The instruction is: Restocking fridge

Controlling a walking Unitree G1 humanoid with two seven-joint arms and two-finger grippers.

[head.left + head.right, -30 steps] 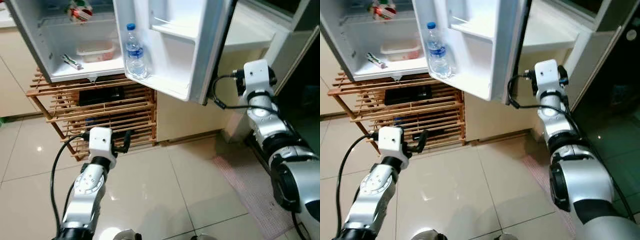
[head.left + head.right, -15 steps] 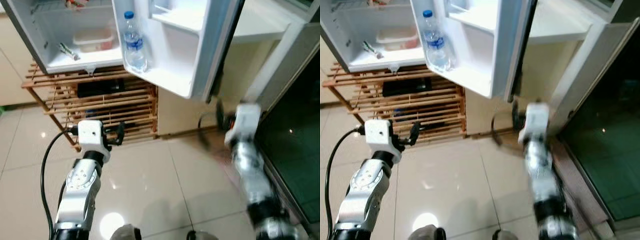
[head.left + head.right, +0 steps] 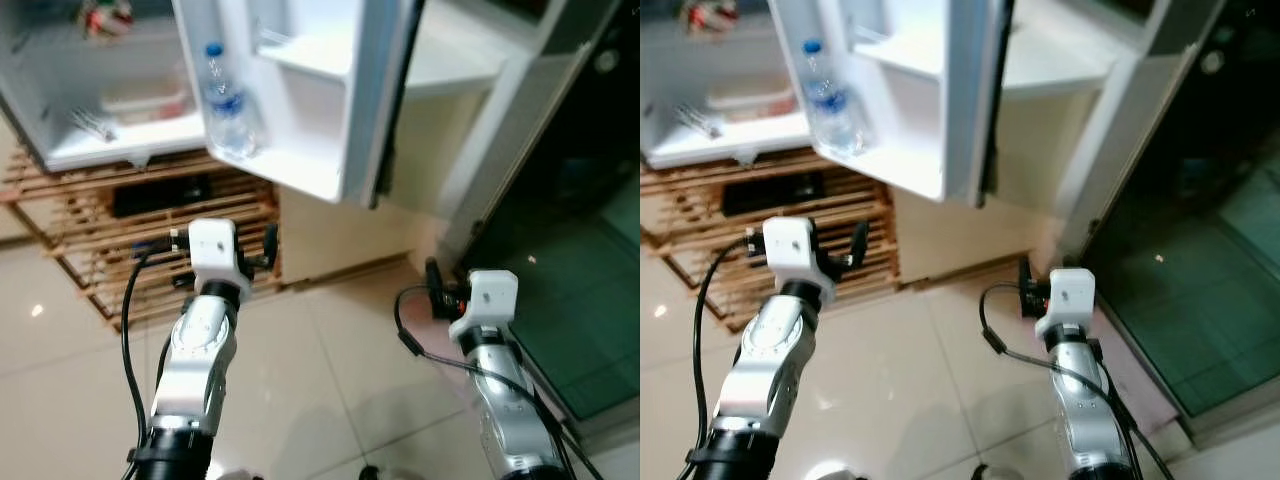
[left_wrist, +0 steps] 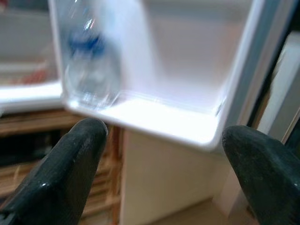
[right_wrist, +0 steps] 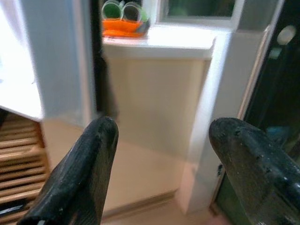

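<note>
The fridge door [image 3: 300, 90] hangs wide open, its top cut off by the frame edge, and that door is the anchor here. In its lower shelf stands a water bottle [image 3: 222, 100] with a blue cap, upright, tucked at the end of the shelf nearest the fridge body; in the left wrist view it is a blur and its label cannot be read. Behind the door, the fridge interior [image 3: 110, 140] shows a pale container [image 3: 140, 100] and a small item lying on the shelf, both too soft to name; something red and white sits higher up, half cropped.

Below the door, a wooden slatted rack [image 3: 100, 240] stands on the tiled floor [image 3: 320, 380], with a dark flat object on one of its slats, unclear what.

The left gripper [image 4: 164, 164] is raised in front of the rack, just under the door's lower edge, fingers spread apart and empty. The right gripper [image 5: 161, 168] sits low, off to the far side of the door beside a white pillar [image 3: 500, 130], fingers likewise parted around nothing. Through it, a white ledge [image 5: 159, 40] carries an orange holder [image 5: 122, 26] with green-rimmed cups, partly hidden by the door's dark edge.
</note>
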